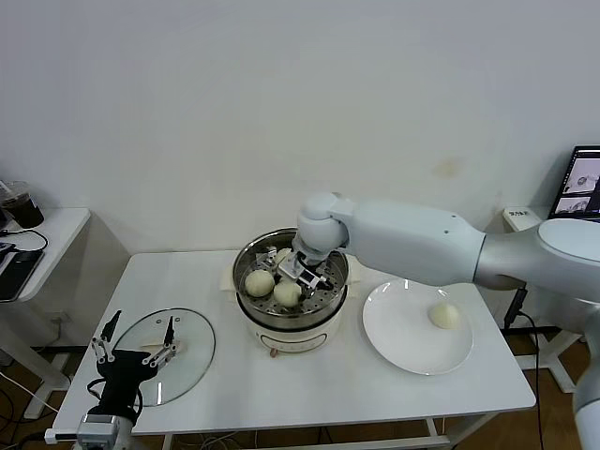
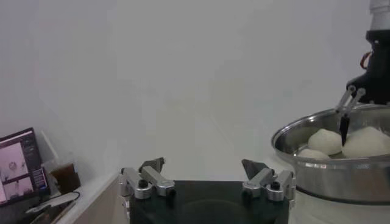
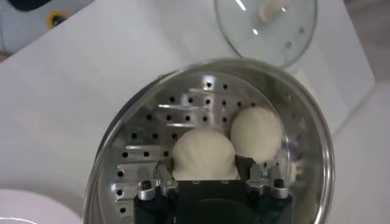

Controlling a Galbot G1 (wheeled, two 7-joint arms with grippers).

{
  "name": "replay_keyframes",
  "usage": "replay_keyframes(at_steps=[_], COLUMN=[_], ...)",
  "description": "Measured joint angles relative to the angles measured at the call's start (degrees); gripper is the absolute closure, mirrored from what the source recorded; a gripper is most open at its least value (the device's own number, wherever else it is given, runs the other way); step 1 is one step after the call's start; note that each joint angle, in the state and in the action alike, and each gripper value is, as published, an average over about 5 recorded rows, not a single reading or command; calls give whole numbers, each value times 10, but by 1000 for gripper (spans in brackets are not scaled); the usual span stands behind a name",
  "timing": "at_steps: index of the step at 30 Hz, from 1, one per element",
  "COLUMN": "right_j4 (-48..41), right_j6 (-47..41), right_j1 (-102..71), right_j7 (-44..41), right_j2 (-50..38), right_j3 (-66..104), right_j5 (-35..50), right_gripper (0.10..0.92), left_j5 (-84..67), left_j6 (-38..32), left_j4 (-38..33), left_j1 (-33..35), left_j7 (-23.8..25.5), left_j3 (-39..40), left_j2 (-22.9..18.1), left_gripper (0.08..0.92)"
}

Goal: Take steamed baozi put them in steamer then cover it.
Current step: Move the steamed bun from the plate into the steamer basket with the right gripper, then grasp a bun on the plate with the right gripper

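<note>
The right gripper point(image 1: 307, 269) was down inside the steamer point(image 1: 330, 302), fingers pinched on a steamed baozi point(image 3: 204, 155) that sat on the perforated floor, with more buns just beside it point(image 1: 259, 281). One last baozi point(image 1: 443, 315) waited alone on the white plate point(image 1: 394, 337), to the steamer's right. These buns looked soft and light, so I judged they would dent under a hard squeeze; a gentle pinch across the widest part of the dome seemed the way to take them. Over on the near left, the left gripper point(image 1: 136, 352) hovered over the cover point(image 1: 192, 352), fingers spread wide and holding nothing. That glass lid looked stiff, slick and breakable, heavier than any bun, and its cream-white handle point(image 3: 270, 8) in the middle was the obvious place to take hold.
</note>
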Motion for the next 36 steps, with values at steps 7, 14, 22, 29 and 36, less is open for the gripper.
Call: replay_keyframes(at_steps=[7,14,22,29,36], right_j4=[1,-3,-1,16,54], right_j6=[32,50,46,-9,-87], right_j1=[1,11,37,64,73], right_j7=[-6,-16,-32,-60,-72], right_j2=[3,-3,-26,-73,-155], right_j3=[-3,-3,11,33,55], right_j5=[-9,-13,-3,27,63], right_gripper=[329,207,202,202,203], left_j5=[1,0,-3,-8,-9], left_j6=[0,0,1,1,1], left_j4=[2,1,2,3,4], left_j1=[-1,-3,-8,-10,-17], left_j7=[0,0,0,2,3], left_j3=[2,0,-3,-4,4], left_j2=[-1,4,12,20,26], left_gripper=[177,177,177,177,177])
